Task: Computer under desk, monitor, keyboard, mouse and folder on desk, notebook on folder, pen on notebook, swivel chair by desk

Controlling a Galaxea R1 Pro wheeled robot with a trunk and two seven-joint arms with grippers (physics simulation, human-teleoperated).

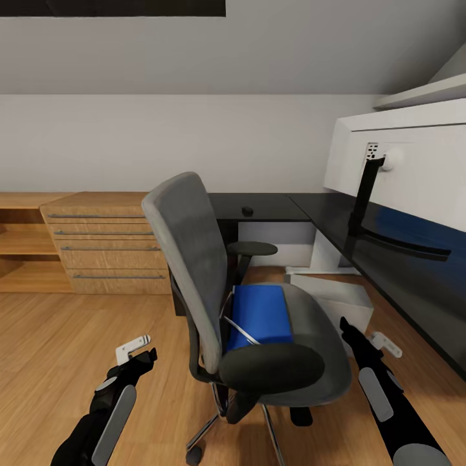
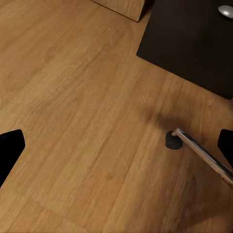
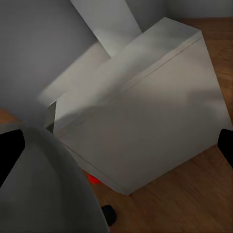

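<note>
Folder (image 1: 262,315) flat on swivel chair (image 1: 194,259) seat; my left tool (image 1: 144,353) and right tool (image 1: 355,338) hang open, empty, either side.

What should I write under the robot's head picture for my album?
Robot's two grippers, left and right, flank a grey swivel chair holding a blue folder, beside the black desk.

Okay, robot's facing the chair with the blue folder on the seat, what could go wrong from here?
1. The folder lies behind the swivel chair's near armrest, so a reaching arm may well bump it.
2. The chair stands on castors; a knock could roll it away.
3. The computer sits close beside the seat and the right gripper, open, leaving little room on that side.
</note>
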